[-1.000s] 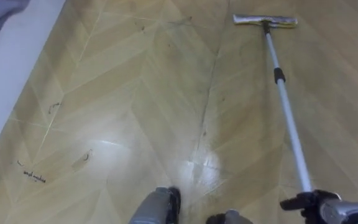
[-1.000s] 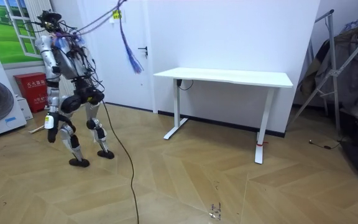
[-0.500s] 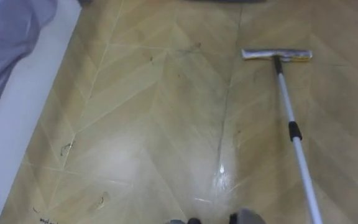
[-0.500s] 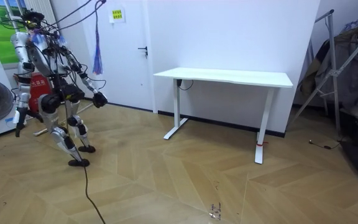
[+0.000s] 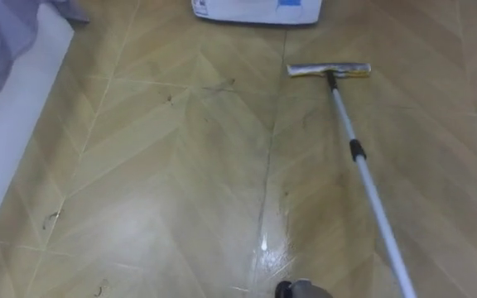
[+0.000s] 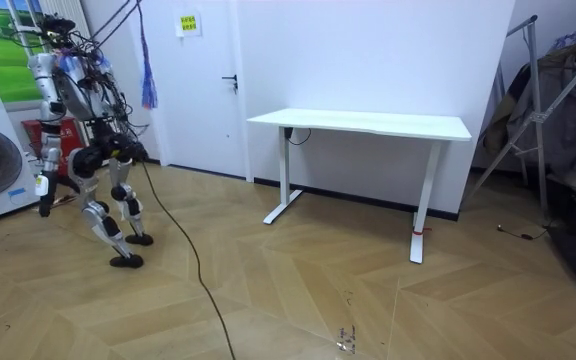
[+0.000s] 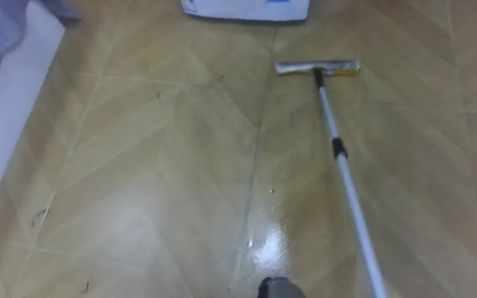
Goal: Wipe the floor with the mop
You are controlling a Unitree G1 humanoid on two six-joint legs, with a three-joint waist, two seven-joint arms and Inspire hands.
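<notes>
Herringbone wood floor [image 5: 164, 165] is seen from above, with a wet sheen near the bottom edge and a white box [image 5: 255, 10] at the top. The mop [image 5: 363, 178] lies ahead to the robot's right, its flat head [image 5: 330, 70] pressed to the boards just short of the box, its pole [image 5: 379, 215] slanting back to the lower right. In the room view the left hand [image 6: 43, 190] and right hand [image 6: 130, 150] are too small for a grasp to be told. The mop is judged light and stiff, its smooth metal tube likely slippery; it is best held high on the pole, above the black collar [image 5: 356, 151]
</notes>
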